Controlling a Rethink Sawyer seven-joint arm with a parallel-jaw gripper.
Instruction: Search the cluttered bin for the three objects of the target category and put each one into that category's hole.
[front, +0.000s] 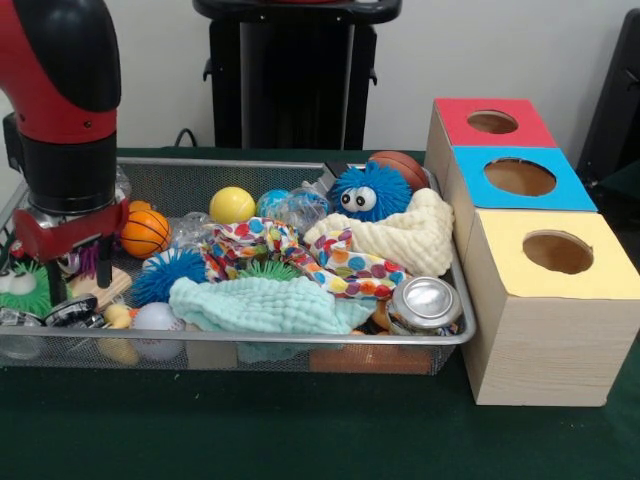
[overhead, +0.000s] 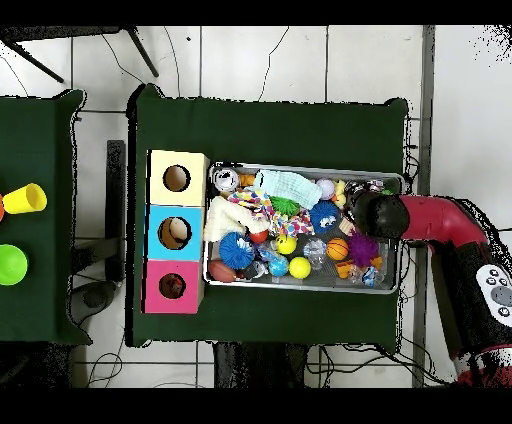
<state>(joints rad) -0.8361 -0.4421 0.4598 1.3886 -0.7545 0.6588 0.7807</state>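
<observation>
The wire-mesh bin (front: 300, 341) (overhead: 300, 288) is full of toys and cloths. My gripper (front: 78, 275) (overhead: 366, 212) reaches down into its left end in the front view, fingers apart and holding nothing, beside a purple spiky ball (overhead: 362, 248). No soft toy animal shows clearly. An orange shape (front: 345, 357) shows through the front mesh under the mint cloth (front: 260, 305); I cannot tell what it is. The red-ringed hole (front: 492, 122) (overhead: 172, 286) is on the far box, at the other end of the bin from the gripper.
An orange toy basketball (front: 145, 232) lies just right of the gripper. A blue googly-eyed ball (front: 370, 192), yellow ball (front: 232, 205), cream cloth (front: 400, 238) and can (front: 427, 300) fill the bin. The blue-ringed (front: 519, 177) and yellow-ringed (front: 557, 252) holes are on the nearer boxes.
</observation>
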